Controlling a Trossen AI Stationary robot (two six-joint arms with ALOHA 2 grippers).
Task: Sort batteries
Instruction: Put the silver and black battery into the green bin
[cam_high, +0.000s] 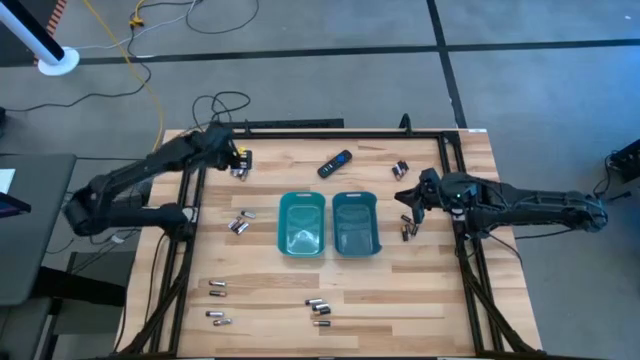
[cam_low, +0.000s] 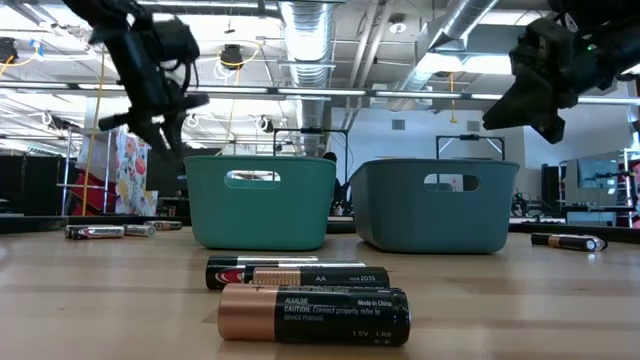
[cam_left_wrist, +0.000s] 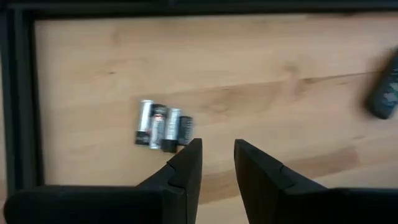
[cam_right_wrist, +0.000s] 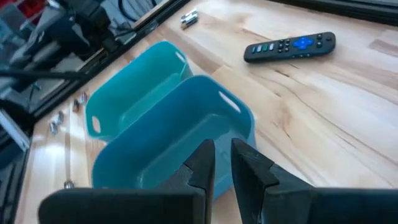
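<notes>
Pick-up step: left pincer (cam_left_wrist: 216, 163), fingers slightly apart and empty, hovers beside four batteries (cam_left_wrist: 163, 126) on the worktop (cam_high: 440, 290); next, straddle one and close; right pincer (cam_right_wrist: 222, 163), narrowly open, waits near the trays (cam_high: 328, 223)

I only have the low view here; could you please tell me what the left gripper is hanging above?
Observer: The left wrist view shows the left gripper open and empty, just beside a cluster of four batteries.
Operator: Thank you. Is anything in the teal trays?
Observer: From above, both teal trays look empty.
Operator: And the right gripper?
Observer: The high view puts the right gripper to the right of the trays, near a few batteries, holding nothing.
</notes>
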